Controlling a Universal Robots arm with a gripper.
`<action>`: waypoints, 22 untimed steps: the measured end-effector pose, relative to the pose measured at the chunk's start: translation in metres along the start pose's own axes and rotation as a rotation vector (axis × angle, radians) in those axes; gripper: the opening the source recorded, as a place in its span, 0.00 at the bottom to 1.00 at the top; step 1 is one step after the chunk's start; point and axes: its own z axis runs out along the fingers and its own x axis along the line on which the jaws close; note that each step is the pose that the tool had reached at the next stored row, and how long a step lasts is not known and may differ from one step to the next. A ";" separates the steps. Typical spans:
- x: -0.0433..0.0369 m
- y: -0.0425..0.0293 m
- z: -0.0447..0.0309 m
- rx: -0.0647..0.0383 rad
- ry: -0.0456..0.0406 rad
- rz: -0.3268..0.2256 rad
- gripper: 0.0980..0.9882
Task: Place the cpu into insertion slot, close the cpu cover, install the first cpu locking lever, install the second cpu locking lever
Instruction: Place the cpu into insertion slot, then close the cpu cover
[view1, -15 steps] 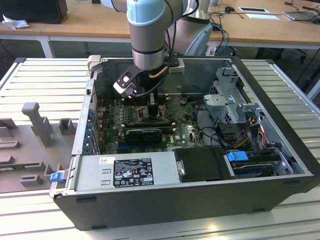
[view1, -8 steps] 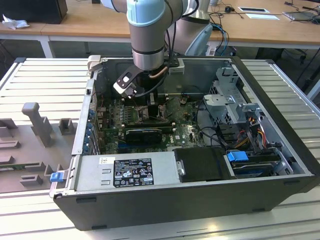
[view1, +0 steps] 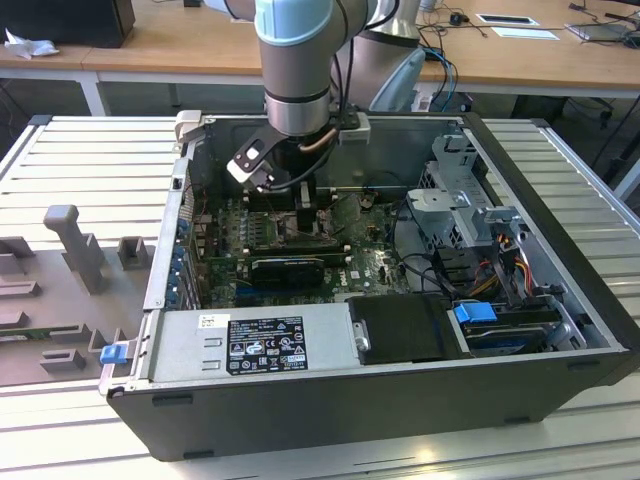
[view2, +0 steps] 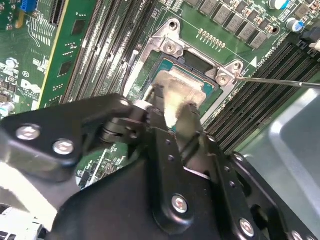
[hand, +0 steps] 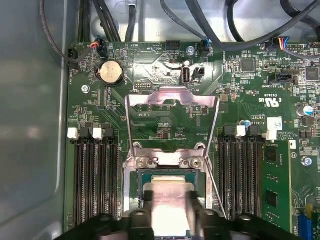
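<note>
Second wrist view has the end effector (view2: 172, 106) low over the insertion slot (view2: 171, 47). Its two fingers are still apart, closing toward opposite edges of the cpu (view2: 176, 85), which sits within the silvery rim, seemingly at or just above the pin field. Doing this well, I judge, means keeping the chip level and square to the rim, settling it straight down without sliding, and releasing only once it lies flat. The cpu looks pale silvery-beige, smooth and square. In the first wrist view the cpu cover (hand: 172, 95) stands swung open beyond the slot, with thin locking levers (hand: 128, 125) unlatched beside it.
</note>
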 end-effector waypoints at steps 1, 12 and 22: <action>0.0000 0.0008 -0.0008 0.005 -0.0001 0.000 0.20; 0.0001 0.0020 -0.0057 0.011 0.0000 0.000 0.01; 0.0001 0.0146 -0.0052 0.026 -0.0001 0.005 0.01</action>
